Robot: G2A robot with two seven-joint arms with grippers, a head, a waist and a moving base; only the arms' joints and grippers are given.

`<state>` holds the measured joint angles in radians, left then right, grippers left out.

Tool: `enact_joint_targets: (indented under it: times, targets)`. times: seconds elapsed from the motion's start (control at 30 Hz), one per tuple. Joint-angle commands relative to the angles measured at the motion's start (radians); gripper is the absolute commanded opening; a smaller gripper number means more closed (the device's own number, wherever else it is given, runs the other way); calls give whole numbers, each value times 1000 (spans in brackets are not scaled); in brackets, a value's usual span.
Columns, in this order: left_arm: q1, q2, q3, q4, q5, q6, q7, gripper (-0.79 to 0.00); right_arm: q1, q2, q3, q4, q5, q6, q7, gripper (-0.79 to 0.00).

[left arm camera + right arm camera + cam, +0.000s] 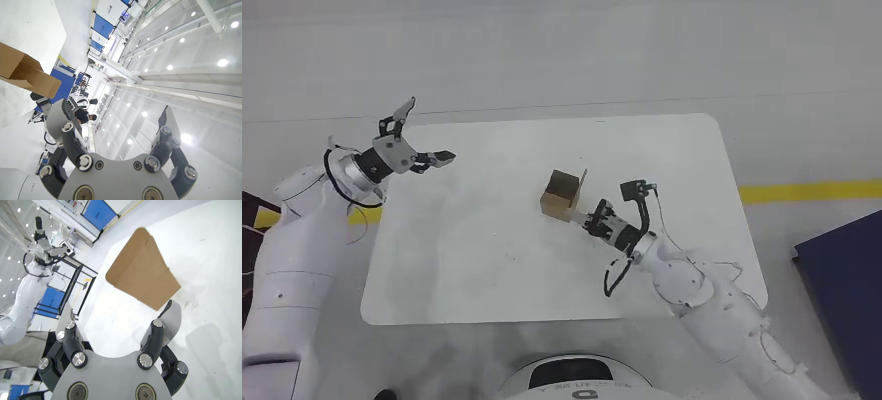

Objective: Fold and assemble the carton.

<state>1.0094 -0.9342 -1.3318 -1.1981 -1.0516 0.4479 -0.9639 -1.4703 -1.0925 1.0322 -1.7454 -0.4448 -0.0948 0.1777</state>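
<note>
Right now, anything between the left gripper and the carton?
Nothing. In the top view, the stretch of table between the left gripper and the carton is bare.

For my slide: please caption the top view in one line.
Right gripper, open, beside the partly folded carton on the white table; left gripper, open, near its corner.
</note>
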Motion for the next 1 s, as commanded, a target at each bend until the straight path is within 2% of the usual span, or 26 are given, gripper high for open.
enact_joint_targets:
  times: [0.0, 0.13, 0.2, 0.23, 0.5, 0.63, 0.77, 0.97]
  targets:
    - [15, 0, -4, -22, -3, 2, 15, 0, 37, -16, -53, 35, -43, 38, -59, -311]
    - [32, 0, -11, -45, -10, 6, 28, 0, 89, -42, -130, 103, -77, 61, -79, -314]
    - [37, -1, -13, -49, -13, 8, 31, 0, 111, -51, -148, 145, -85, 72, -89, -394]
    - [39, -1, -14, -50, -16, 8, 32, 0, 120, -55, -151, 165, -88, 81, -100, -400]
    - [41, -2, -15, -51, -18, 9, 33, 0, 94, -52, -54, 228, -59, 106, -183, -456]
    - [41, -2, -15, -51, -18, 9, 33, 0, 70, -46, 0, 218, -87, 144, -220, -459]
    - [41, -2, -15, -51, -18, 9, 33, 0, 55, -46, 39, 197, -88, 183, -243, -425]
    - [41, -2, -15, -51, -18, 9, 33, 0, 57, -57, 37, 166, -55, 194, -221, -413]
